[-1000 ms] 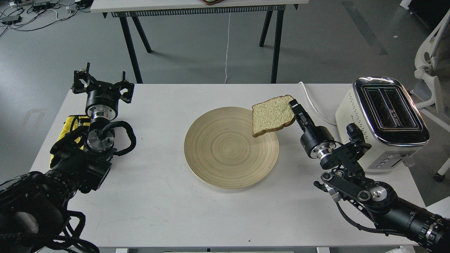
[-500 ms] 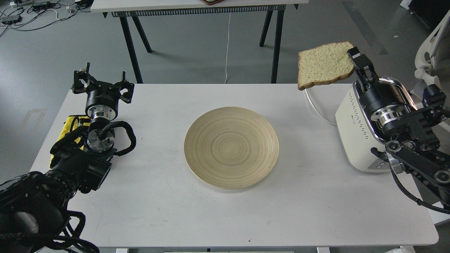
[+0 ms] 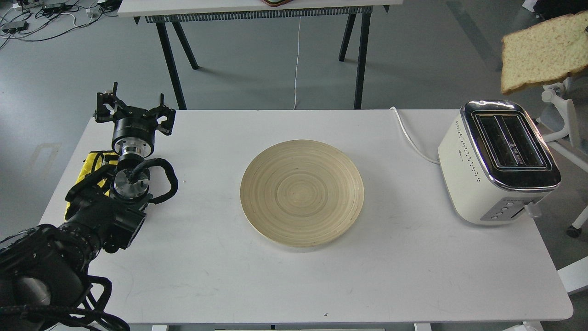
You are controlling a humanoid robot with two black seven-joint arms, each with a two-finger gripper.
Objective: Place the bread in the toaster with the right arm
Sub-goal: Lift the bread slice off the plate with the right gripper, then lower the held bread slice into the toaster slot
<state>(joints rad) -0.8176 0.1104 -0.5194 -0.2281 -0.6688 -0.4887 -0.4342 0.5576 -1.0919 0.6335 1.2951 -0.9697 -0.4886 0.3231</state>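
Observation:
A slice of bread (image 3: 544,53) hangs in the air at the top right edge of the head view, above and behind the toaster. The cream and chrome toaster (image 3: 487,179) stands at the table's right end, and its two top slots (image 3: 507,140) are empty. My right arm and gripper are out of view past the right edge, so what holds the bread is hidden. My left gripper (image 3: 133,109) is open and empty at the table's far left.
An empty round wooden plate (image 3: 302,193) lies mid-table. The toaster's white cable (image 3: 409,135) runs off the back edge. A yellow object (image 3: 93,162) lies under my left arm. A white chair (image 3: 562,110) stands right of the table, and another table (image 3: 257,8) stands behind.
The bread has risen from above the plate and moved right to high above the toaster. My right arm has left the view. My left arm has not moved.

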